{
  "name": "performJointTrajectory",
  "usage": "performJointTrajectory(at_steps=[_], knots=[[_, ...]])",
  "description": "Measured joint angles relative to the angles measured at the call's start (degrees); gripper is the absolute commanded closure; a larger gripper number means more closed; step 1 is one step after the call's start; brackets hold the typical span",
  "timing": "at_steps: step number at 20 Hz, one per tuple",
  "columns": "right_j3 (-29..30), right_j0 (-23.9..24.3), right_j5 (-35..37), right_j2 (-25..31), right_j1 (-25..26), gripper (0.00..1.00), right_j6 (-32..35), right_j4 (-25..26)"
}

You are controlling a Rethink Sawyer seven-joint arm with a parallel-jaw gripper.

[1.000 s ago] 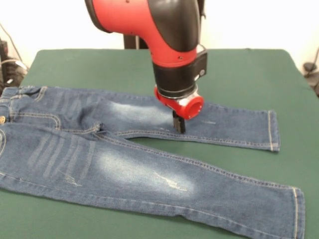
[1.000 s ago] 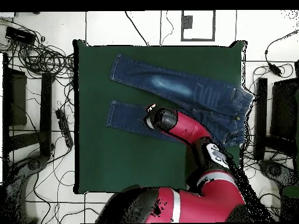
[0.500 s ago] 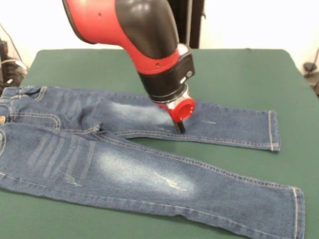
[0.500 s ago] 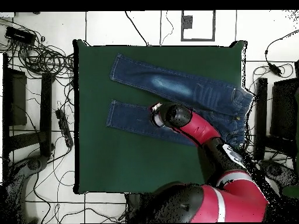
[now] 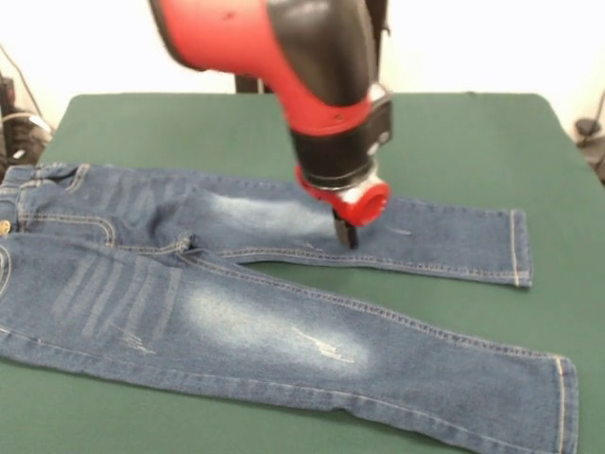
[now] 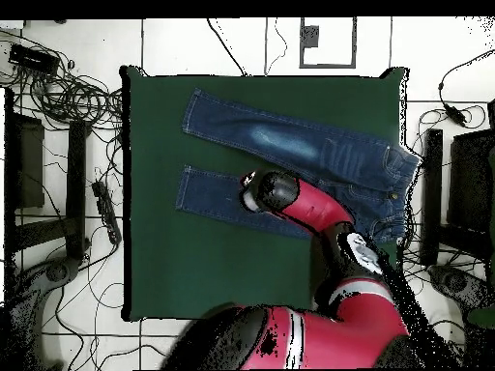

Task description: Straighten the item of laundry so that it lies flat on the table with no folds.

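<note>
The item of laundry (image 5: 236,322) is a small pair of blue denim jeans with pale faded patches, spread on the green table (image 5: 454,142). Both legs lie nearly straight and spread apart, the waistband at the picture's left edge in the front view. My gripper (image 5: 346,234) hangs from the red and black arm and its dark tips rest on or just above the far leg (image 5: 444,241), near its lower seam. In the overhead view the jeans (image 6: 290,140) lie across the table's upper half, and the arm's end hides the gripper (image 6: 249,184) over the lower leg.
Bare green cloth lies behind the jeans and to their right in the front view. In the overhead view, cables (image 6: 68,97) and dark stands (image 6: 77,184) sit on the floor left of the table, and more equipment (image 6: 454,193) to its right.
The arm swung left half a second ago and has come back right. The gripper tip stayed on nearly the same spot of the far leg. The jeans look unchanged.
</note>
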State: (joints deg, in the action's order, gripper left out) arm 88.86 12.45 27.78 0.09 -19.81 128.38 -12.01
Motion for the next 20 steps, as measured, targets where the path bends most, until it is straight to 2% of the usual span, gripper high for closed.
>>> performJointTrajectory(at_steps=[3,6,10,20], knots=[[-1.64,-7.66,0.04,-5.52,0.15,1.00,0.00,1.23],[-2.35,-12.78,0.29,-8.12,0.14,1.00,0.00,1.55],[-2.43,-15.06,0.75,-8.55,0.16,1.00,0.00,1.45],[-2.46,-15.28,0.78,-8.69,1.13,1.00,0.00,-0.99]])
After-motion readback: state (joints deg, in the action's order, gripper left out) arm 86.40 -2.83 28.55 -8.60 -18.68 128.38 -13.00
